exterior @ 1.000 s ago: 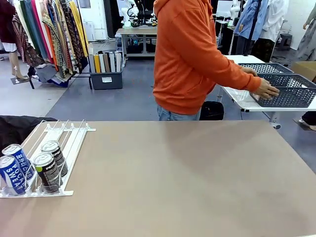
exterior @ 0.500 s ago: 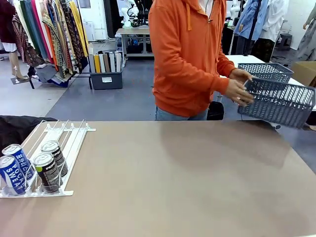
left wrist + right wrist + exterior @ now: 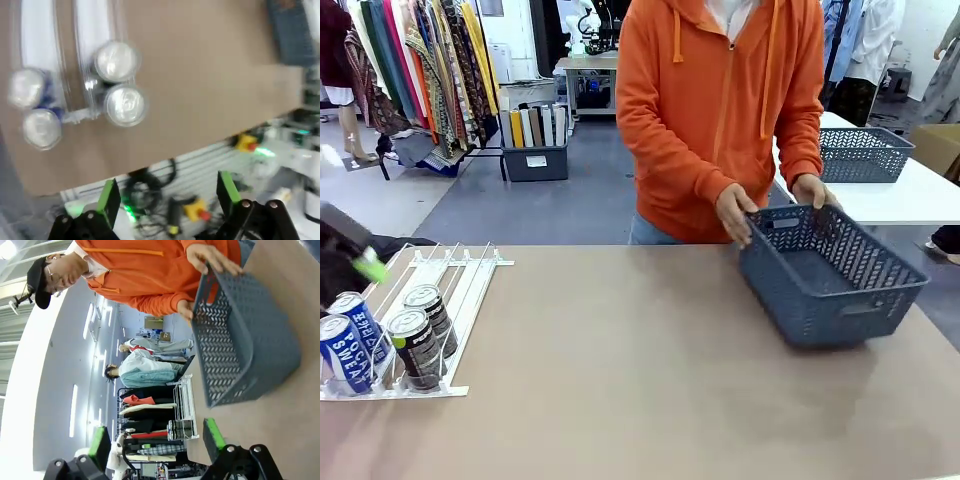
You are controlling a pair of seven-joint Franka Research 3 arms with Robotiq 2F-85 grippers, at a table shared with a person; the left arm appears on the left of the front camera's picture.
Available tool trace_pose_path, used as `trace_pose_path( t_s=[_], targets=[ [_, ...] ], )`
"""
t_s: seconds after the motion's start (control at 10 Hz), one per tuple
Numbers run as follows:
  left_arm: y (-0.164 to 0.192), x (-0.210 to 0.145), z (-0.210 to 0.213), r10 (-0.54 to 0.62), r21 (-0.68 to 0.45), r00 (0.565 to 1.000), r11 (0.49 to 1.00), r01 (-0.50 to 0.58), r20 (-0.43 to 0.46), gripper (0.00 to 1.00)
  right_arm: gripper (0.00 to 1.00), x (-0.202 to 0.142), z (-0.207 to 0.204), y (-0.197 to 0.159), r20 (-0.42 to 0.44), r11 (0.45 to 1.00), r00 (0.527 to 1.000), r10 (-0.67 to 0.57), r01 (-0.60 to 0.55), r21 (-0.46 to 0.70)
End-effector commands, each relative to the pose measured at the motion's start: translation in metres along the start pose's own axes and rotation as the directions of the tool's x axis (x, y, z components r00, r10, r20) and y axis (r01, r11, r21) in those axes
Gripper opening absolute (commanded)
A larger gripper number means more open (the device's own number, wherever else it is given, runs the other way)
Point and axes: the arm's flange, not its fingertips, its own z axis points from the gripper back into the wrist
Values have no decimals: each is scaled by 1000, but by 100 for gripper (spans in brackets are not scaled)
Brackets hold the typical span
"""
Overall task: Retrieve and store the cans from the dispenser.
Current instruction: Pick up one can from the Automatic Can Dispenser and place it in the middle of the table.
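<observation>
We note the left pincer (image 3: 168, 191) wide, empty, above the dispenser (image 3: 470, 285) at the worktop's (image 3: 620, 380) left; four cans (image 3: 417, 345) sit against its near stops. Retrieval not begun, we judge: next, drop onto one can. Right: a person's hands (image 3: 735, 212) hold the basket (image 3: 830, 285); right pincer (image 3: 155, 437) wide, empty.

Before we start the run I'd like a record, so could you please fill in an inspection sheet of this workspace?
surface: brown table, bare in the middle.
job's things: four cans, two blue-and-white and two dark, at the white dispenser's near end.
clutter: nothing seen.
hands: left hand open, looking down on the cans; right hand open, facing the grey basket that a person holds tilted.
cables: black cables below the table's near edge, blurred.
surroundings: clothes racks; second basket on a side table.
</observation>
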Motion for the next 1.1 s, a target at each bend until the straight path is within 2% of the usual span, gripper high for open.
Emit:
trace_pose_path(
  t_s=[0.0,0.1,0.2,0.5,0.9,1.0],
  targets=[
    [-7,0,-38,40,292,997,956,-19,-66,100,100,1,2,3,2,1000,1000,7,-7,9],
    [-13,3,-49,12,288,996,958,12,-83,100,100,1,2,3,2,1000,1000,7,-7,9],
    [-18,3,-48,19,246,998,969,-4,-58,100,100,1,2,3,2,1000,1000,7,-7,9],
    [-19,-2,-44,-5,258,999,966,18,-52,100,100,1,2,3,2,1000,1000,7,-7,9],
    [-26,22,-92,29,328,992,945,13,-122,100,100,1,2,3,2,1000,1000,7,-7,9],
    [-25,31,-104,56,337,992,941,-14,-116,100,100,1,2,3,2,1000,1000,7,-7,9]
  ],
)
